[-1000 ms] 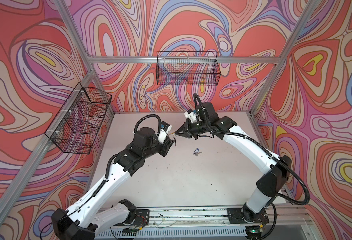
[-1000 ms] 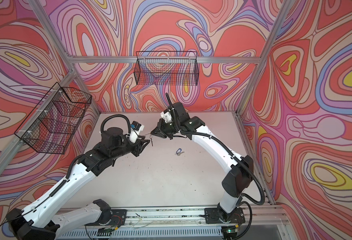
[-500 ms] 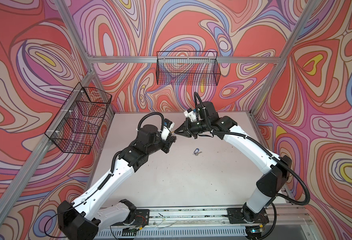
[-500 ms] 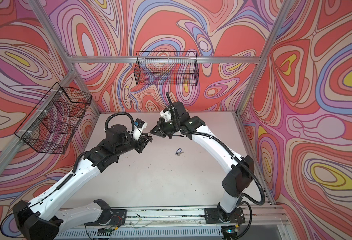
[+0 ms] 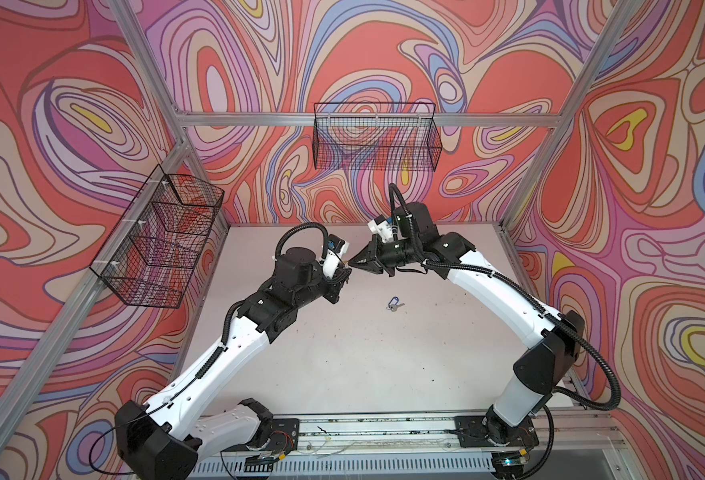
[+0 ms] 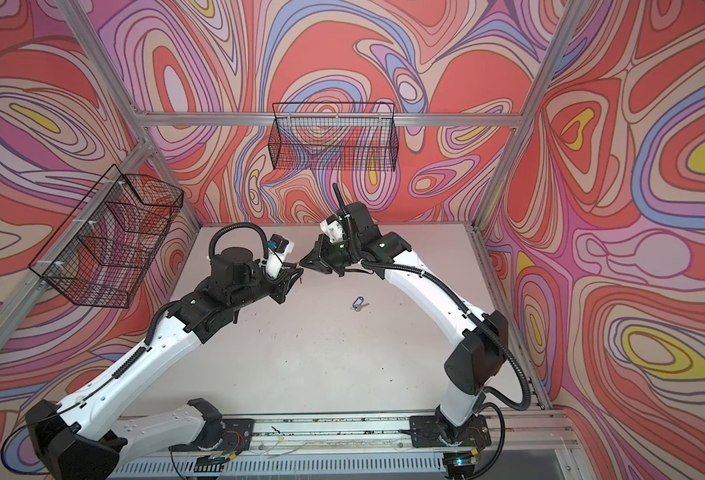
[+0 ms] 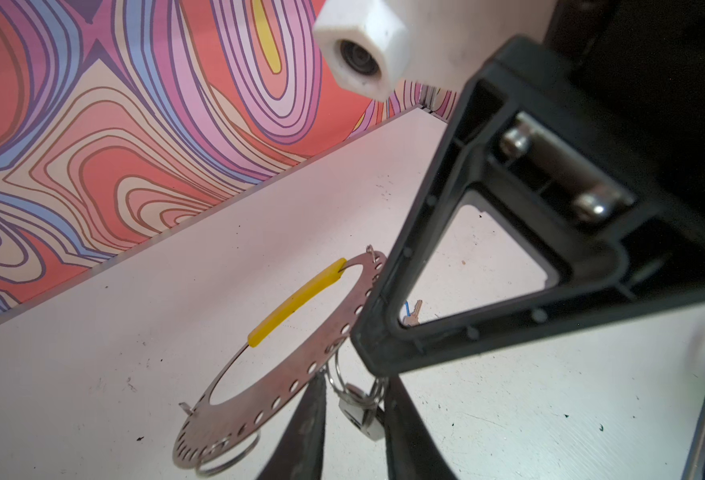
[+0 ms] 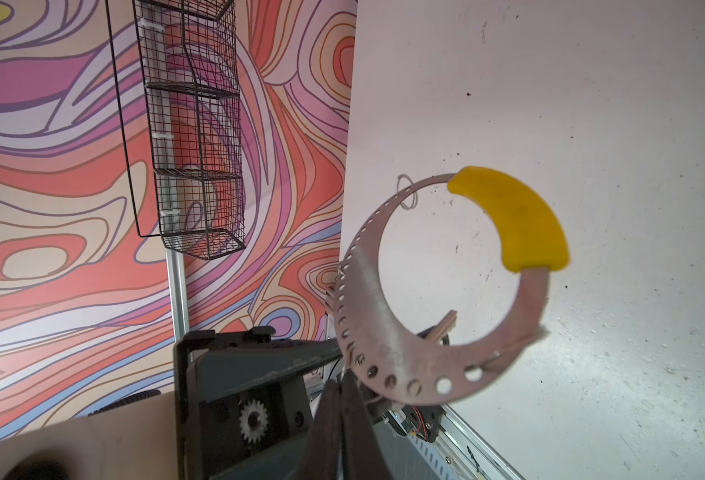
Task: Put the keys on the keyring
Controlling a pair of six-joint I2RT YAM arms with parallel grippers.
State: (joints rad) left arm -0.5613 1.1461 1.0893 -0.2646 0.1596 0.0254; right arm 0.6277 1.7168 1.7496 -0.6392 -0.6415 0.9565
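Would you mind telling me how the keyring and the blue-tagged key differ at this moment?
The keyring is held off the table, clamped in the shut right pincer; the blue-tagged key lies loose on the table. The keyring is a wide perforated hoop, the blue-tagged key far smaller. The keyring carries a yellow segment, the key a blue tag. Both are silvery metal.

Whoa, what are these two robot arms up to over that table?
They are working on getting keys onto a big metal hoop. The right gripper is shut on the rim of the keyring and holds it in the air above the table. The left gripper is right beside it, with a silver key and small wire rings between its fingers, close to the hoop's row of holes. Whether it is actually gripping that key is hard to tell. A blue-tagged key lies on the table, untouched.
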